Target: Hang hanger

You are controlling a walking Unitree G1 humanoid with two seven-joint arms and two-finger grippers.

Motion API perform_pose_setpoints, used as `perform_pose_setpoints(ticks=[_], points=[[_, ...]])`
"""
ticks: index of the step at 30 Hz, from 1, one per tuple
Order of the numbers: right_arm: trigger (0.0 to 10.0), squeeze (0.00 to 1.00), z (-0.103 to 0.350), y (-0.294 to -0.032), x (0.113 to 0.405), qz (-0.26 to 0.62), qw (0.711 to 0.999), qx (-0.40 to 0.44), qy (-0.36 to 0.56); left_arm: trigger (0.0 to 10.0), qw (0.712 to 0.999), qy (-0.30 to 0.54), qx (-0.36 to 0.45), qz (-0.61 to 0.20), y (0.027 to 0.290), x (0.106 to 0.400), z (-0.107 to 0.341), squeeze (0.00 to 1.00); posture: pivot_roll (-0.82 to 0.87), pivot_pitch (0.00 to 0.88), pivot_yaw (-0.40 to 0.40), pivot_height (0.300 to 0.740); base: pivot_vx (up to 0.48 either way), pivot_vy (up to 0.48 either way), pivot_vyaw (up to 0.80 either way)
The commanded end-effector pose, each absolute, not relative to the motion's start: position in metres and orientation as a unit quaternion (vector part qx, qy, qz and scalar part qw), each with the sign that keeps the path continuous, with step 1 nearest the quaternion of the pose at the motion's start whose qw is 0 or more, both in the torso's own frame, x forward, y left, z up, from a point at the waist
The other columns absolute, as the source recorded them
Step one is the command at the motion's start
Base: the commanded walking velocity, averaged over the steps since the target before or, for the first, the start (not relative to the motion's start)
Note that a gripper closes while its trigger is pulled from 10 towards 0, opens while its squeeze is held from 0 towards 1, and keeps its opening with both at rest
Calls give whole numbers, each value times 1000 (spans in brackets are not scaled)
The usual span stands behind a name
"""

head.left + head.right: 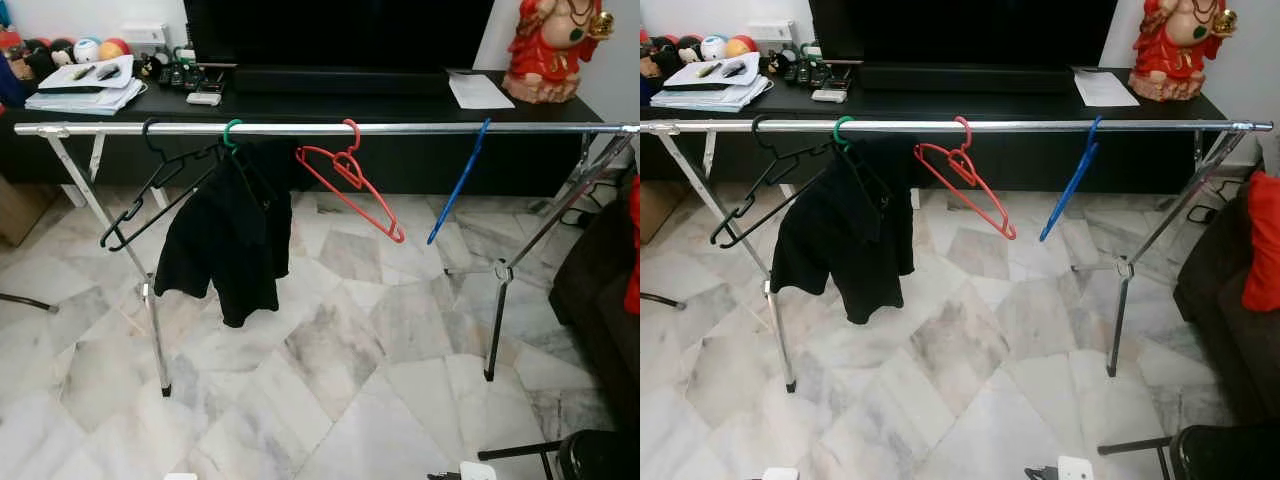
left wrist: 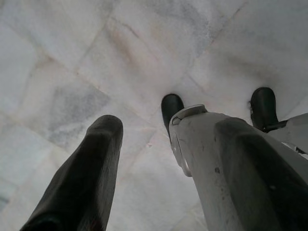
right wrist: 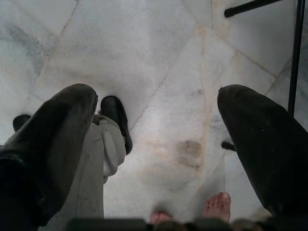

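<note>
A long silver metal clothes rail [image 1: 400, 128] on crossed folding legs stands on the pale marble tile floor [image 1: 340, 380], running across the head views in front of a low black TV surface [image 1: 330, 105]. Four hangers hang on the rail. A black plastic hanger [image 1: 150, 190] sits near the robot's left end, tilted, just beside a green-hooked hanger [image 1: 232, 133] that carries a black garment [image 1: 228, 235]. A red plastic hanger [image 1: 350, 178] hangs near the middle, slanting down toward the right, and a blue plastic hanger [image 1: 458, 185] hangs further right, seen almost edge-on. On the surface behind stand a red and gold figurine [image 1: 552, 45], a sheet of white paper [image 1: 478, 90] and a stack of papers [image 1: 85, 90].

Both arms hang idle, pointing at the floor. The left gripper [image 2: 185, 144] has its fingers [image 2: 82, 178] spread wide and empty. The right gripper [image 3: 156, 144] likewise has its fingers [image 3: 262, 144] wide apart with nothing between them; a person's bare toes [image 3: 217, 204] show on the floor nearby.
</note>
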State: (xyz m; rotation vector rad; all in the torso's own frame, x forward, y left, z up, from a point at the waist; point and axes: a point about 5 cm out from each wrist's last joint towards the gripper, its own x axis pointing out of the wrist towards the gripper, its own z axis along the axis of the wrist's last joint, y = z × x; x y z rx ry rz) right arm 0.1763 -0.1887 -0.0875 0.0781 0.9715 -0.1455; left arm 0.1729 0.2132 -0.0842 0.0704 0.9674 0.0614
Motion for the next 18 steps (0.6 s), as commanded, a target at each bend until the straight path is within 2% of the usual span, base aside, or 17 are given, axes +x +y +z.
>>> perform_pose_setpoints(ticks=[1, 18], points=[[10000, 0, -91, -189, 169, -73, 873, 38, 480, 10000, 874, 483, 38, 30, 214, 162, -89, 0, 1, 144, -1, 740, 0, -480, -788], [10000, 0, -91, -187, 170, -70, 873, 38, 480, 10000, 874, 484, 36, 30, 215, 161, -89, 0, 3, 135, 0, 740, 0, 0, -788]])
